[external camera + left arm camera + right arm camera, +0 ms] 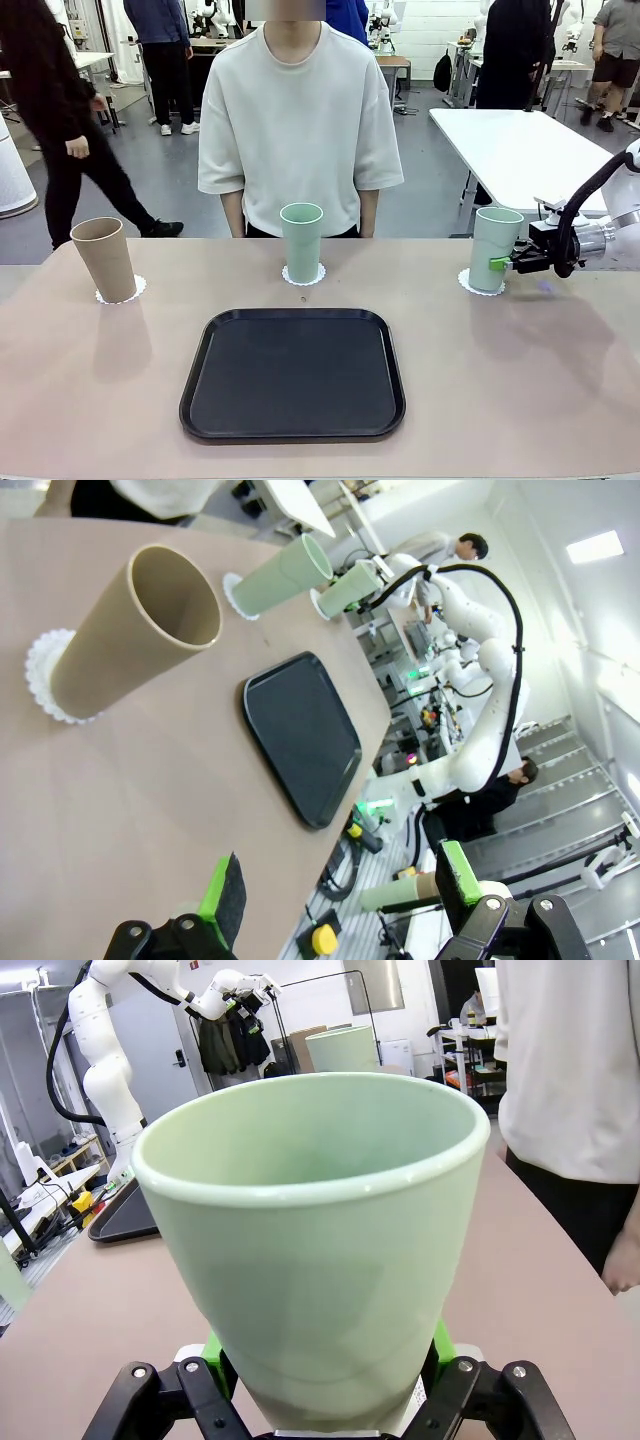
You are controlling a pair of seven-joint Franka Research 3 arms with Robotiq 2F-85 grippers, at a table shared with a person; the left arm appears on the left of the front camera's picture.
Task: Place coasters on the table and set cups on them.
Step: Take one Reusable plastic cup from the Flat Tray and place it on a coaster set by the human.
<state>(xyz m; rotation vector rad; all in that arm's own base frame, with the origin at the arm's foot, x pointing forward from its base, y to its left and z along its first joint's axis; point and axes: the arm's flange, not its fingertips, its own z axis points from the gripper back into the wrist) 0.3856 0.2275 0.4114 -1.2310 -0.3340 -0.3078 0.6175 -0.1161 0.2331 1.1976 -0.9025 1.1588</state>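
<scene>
Three cups stand on coasters along the far side of the table (520, 380). The tan-brown cup (105, 258) is on the left coaster (138, 288), a mint cup (302, 241) on the middle coaster (289, 276), and a second mint cup (495, 248) on the right coaster (465, 283). My right gripper (505, 263) comes in from the right and is shut on the right cup's lower half. In the right wrist view that cup (320, 1240) sits between the green pads (214, 1352). My left gripper (340, 875) hangs open above the table, the tan cup (130, 630) far beyond it.
A black tray (292, 375) lies in the middle of the table, nothing on it. A person in a pale shirt (298, 120) stands at the far edge behind the middle cup. A white table (520, 150) stands behind to the right.
</scene>
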